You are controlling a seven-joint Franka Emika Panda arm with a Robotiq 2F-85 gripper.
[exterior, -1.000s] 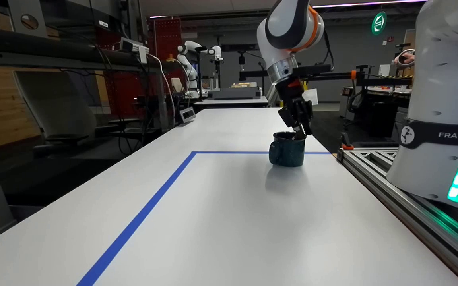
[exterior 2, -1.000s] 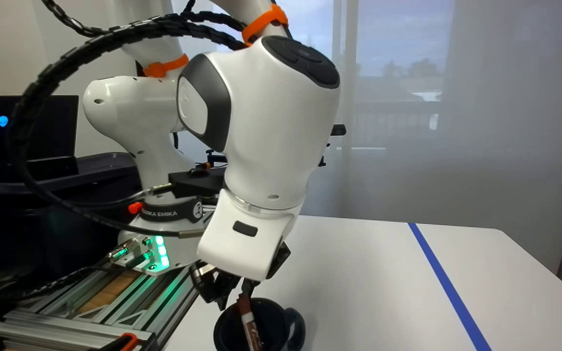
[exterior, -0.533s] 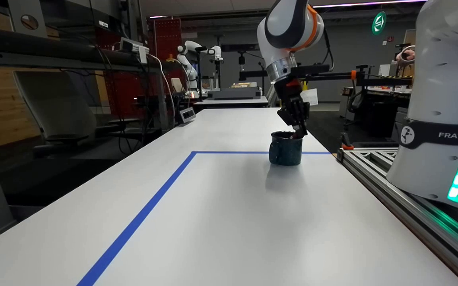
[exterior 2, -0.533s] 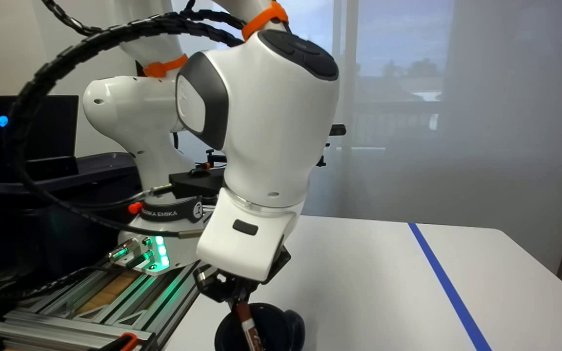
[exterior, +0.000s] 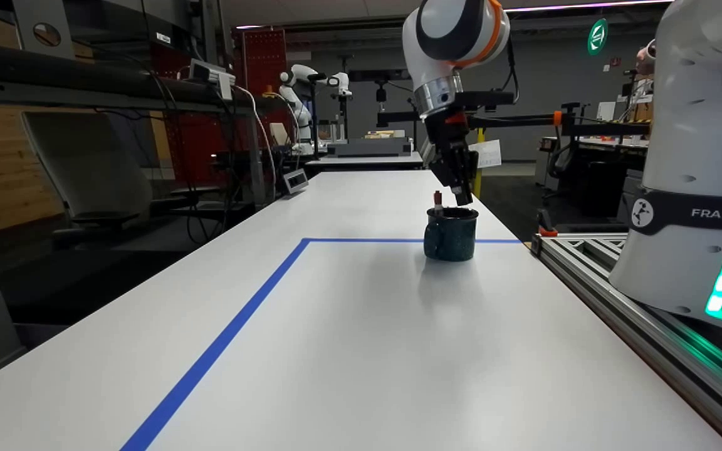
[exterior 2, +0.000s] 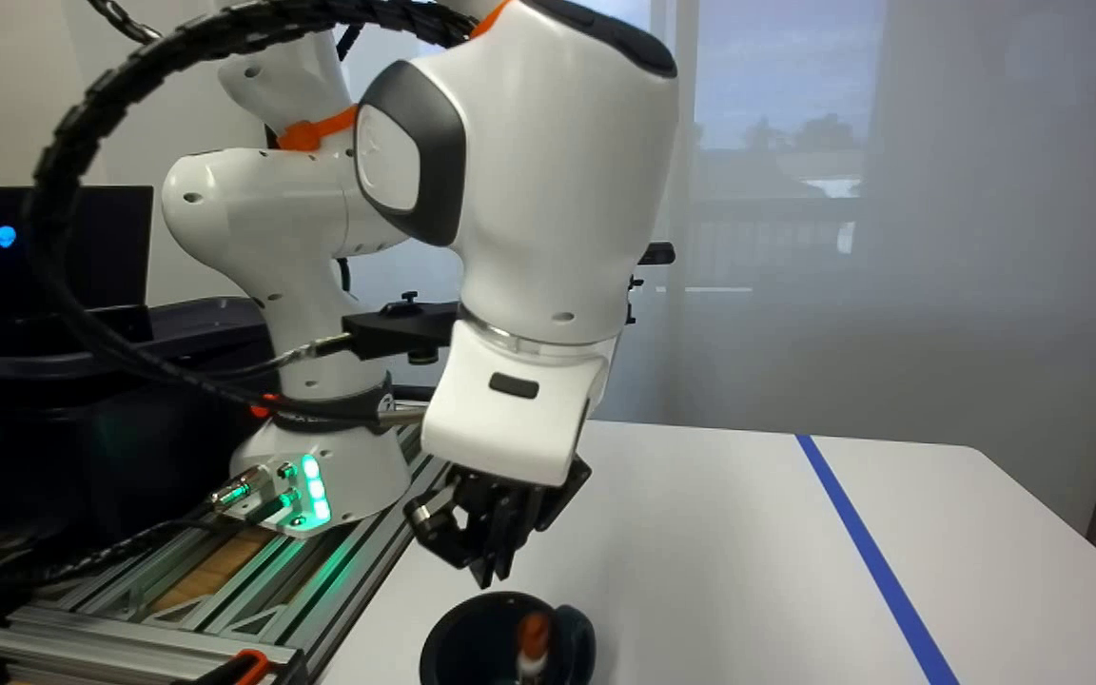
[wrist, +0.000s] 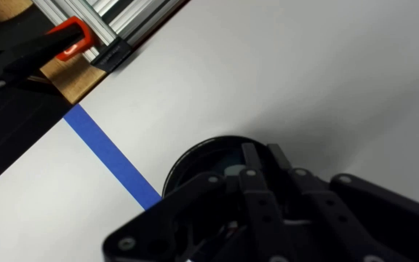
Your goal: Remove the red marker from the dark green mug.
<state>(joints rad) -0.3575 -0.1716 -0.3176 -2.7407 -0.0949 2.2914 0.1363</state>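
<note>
The dark green mug [exterior: 459,238] stands upright on the white table; its opening also shows in an exterior view [exterior 2: 468,647]. The red marker [exterior: 438,200] stands in the mug, its red end above the rim on the handle side; it also shows in an exterior view [exterior 2: 534,636]. My gripper [exterior 2: 493,577] is just above the mug, on the side away from the handle, apart from the marker. In the wrist view the gripper [wrist: 261,147] has its fingers [wrist: 251,154] a narrow gap apart, nothing visible between them. The gripper hides much of the mug there.
Blue tape [exterior: 261,300] marks lines on the table. The robot's metal rail [exterior: 637,313] runs along the table edge near the mug. A black and orange clamp [wrist: 76,40] sits at that edge. A small grey box [exterior: 296,181] stands at the far table edge.
The fingers have come closer together since a second ago. The gripper has risen off the marker and mug. The marker has swung from the gripper's side of the rim toward the handle.
</note>
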